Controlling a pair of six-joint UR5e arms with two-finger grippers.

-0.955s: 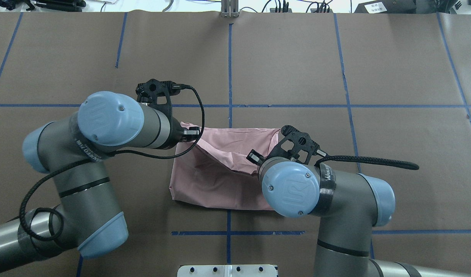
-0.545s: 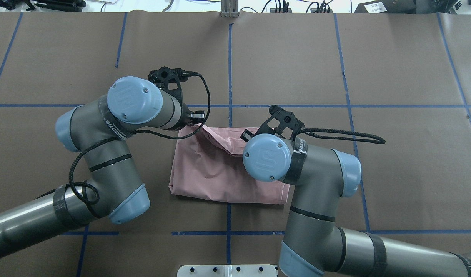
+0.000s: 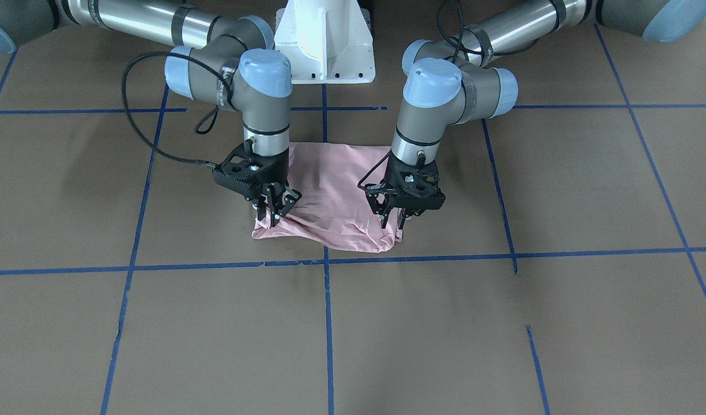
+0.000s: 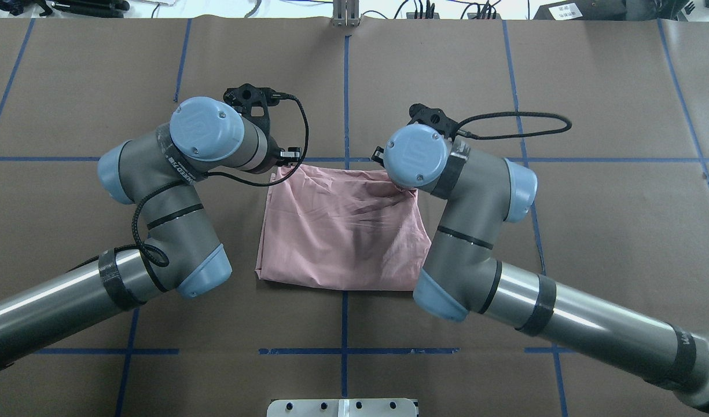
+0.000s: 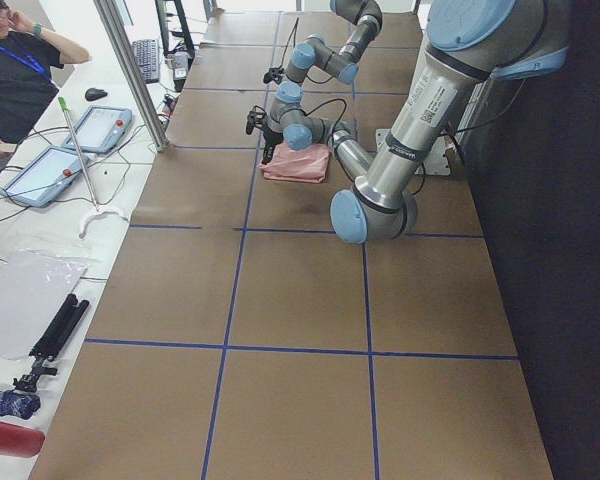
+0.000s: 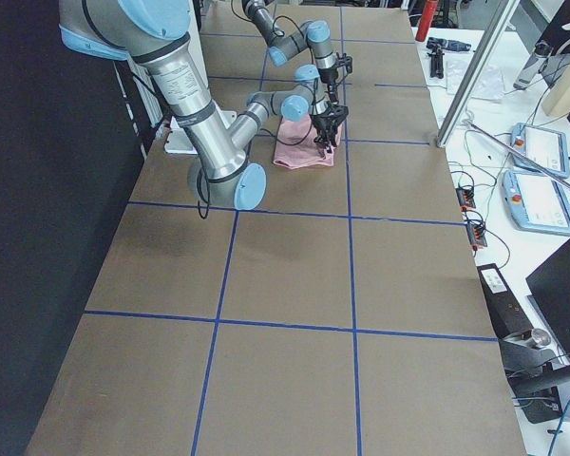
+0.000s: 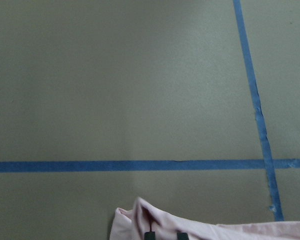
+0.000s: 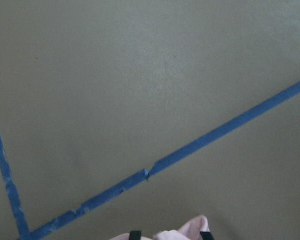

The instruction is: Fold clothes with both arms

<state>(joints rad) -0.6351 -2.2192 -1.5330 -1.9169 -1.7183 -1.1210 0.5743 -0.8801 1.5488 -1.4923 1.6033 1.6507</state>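
The pale pink T-shirt (image 4: pixel 342 231) lies folded in a rough rectangle at the table's middle, plain side up, its print hidden. It also shows in the front view (image 3: pixel 335 196). My left gripper (image 3: pixel 391 222) points down, opening to let go of the shirt's far corner on my left. My right gripper (image 3: pixel 275 218) points down, opening to let go of the far corner on my right. Both are letting go of the far edge low over the table, by the blue tape line (image 3: pixel 445 256). Pink cloth sits between the fingertips in the left wrist view (image 7: pixel 190 227) and the right wrist view (image 8: pixel 180 232).
Brown paper with a blue tape grid (image 4: pixel 345 87) covers the table. The white pedestal base (image 3: pixel 324 40) stands behind the shirt. Cables and gear (image 4: pixel 423 8) line the far edge. An operator (image 5: pixel 20 70) and tablets (image 5: pixel 50 175) are beyond it.
Both grippers have carried the shirt's lifted edge away from the robot and down to the far side. The raised fold has flattened out over the lower layer.
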